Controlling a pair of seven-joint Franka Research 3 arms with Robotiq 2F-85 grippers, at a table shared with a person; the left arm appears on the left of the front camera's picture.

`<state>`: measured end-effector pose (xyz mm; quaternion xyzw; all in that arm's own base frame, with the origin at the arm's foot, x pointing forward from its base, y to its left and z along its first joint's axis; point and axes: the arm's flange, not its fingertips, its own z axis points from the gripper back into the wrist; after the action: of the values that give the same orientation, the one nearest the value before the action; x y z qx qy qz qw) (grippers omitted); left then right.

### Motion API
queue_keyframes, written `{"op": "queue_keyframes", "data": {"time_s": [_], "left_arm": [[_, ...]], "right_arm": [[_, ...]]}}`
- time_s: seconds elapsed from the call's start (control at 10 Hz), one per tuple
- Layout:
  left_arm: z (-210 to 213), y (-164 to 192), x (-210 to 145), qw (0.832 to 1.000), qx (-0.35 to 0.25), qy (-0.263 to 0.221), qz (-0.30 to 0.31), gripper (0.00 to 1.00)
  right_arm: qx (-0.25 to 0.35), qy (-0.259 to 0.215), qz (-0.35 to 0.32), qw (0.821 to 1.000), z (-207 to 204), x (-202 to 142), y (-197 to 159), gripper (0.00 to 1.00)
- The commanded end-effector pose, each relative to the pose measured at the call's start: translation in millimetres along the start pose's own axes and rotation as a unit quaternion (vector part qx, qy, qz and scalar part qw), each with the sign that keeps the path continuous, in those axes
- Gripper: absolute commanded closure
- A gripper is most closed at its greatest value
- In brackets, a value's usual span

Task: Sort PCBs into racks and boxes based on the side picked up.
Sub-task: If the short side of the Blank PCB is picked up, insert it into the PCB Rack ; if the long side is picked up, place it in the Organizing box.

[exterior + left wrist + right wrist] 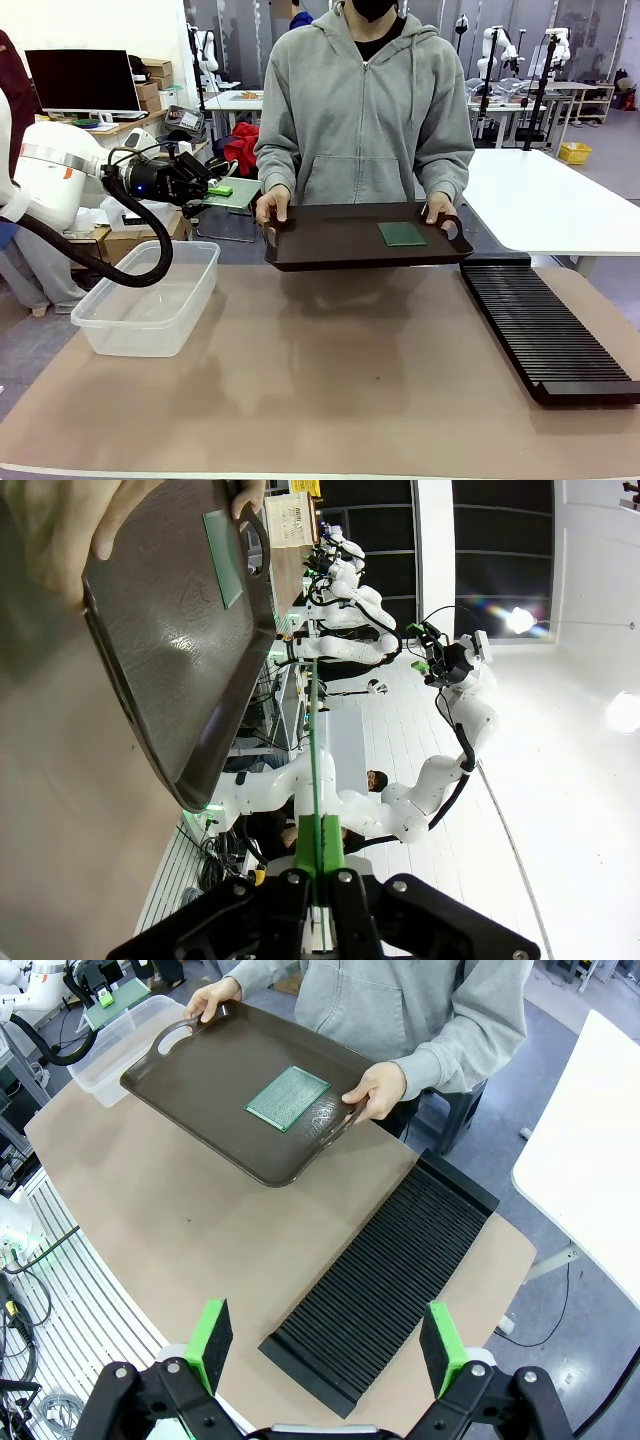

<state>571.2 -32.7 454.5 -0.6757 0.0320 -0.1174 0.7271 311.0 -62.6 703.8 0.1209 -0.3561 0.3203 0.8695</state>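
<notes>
Left wrist view: left fingers (305, 848) clenched on PCB (316, 740); right wrist view: right fingers (210, 1345) released, spread wide.

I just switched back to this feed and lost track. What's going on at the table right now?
The left gripper is shut on a green PCB, clamped edge-on between its pads and raised near the clear box. The person holds the dark tray over the far side of the table, with a second PCB lying flat on it. The right gripper hangs open over the table by the black rack, holding nothing.
</notes>
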Motion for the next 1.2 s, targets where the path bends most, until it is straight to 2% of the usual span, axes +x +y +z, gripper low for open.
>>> {"op": "queue_keyframes", "data": {"time_s": [0.0,0.2,0.4,0.6,0.7,0.9,1.1], "left_arm": [[1,0,0,1.0,-0.003,-0.004,-0.003,1.0],[0,0,0,1.0,0.0,0.0,0.0,0.97],[8,-7,-4,0.997,0.07,0.005,0.02,0.97],[24,-29,-10,0.989,0.146,0.012,-0.021,0.97],[34,-38,-14,0.982,0.186,0.009,-0.04,0.97],[47,-44,-21,0.964,0.264,-0.001,-0.039,0.97],[67,-42,-21,0.932,0.362,-0.016,-0.016,0.97]], "right_arm": [[0.0,-0.002,-0.002,1.0,-1,0,2,0.0],[0.0,-0.002,-0.002,1.0,-1,0,2,0.0],[0.0,-0.002,-0.002,1.0,-1,0,2,0.0],[0.0,-0.002,-0.002,1.0,-1,0,2,0.0],[0.0,-0.002,-0.002,1.0,-1,0,2,0.0],[0.0,-0.002,-0.002,1.0,-1,0,2,0.0],[0.0,-0.002,-0.002,1.0,-1,0,2,0.0]]}}
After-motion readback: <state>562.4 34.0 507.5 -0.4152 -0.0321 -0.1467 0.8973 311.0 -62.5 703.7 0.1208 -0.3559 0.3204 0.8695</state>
